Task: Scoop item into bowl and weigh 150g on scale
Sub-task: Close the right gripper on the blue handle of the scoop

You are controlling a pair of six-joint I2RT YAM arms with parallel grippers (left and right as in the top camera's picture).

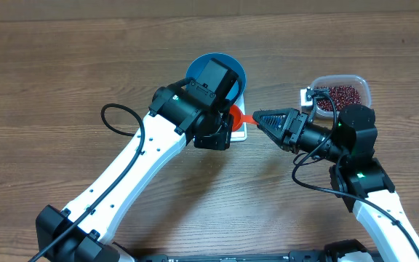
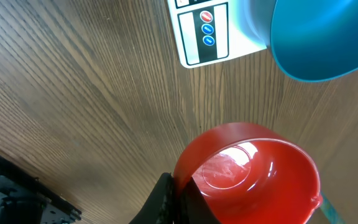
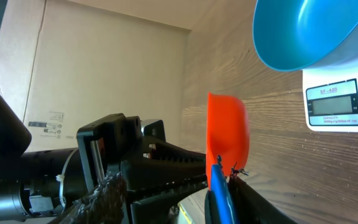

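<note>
My left tool (image 2: 178,198) is clamped tight on the red scoop's (image 2: 253,168) rim. My right tool (image 1: 259,116) straddles its handle, jaws partway apart; whether it grips I cannot tell. The blue bowl (image 1: 197,69) sits on the scale (image 3: 340,102); the beans (image 1: 338,97) lie in the tub (image 1: 364,87) near my right tool.

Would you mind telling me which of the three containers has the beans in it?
The clear plastic tub at the far right: dark red beans lie in it. The red scoop is empty, and the blue bowl shows none where visible.

Brown wood-grain table (image 1: 57,58), beige cardboard panel (image 3: 104,68) beyond.
</note>
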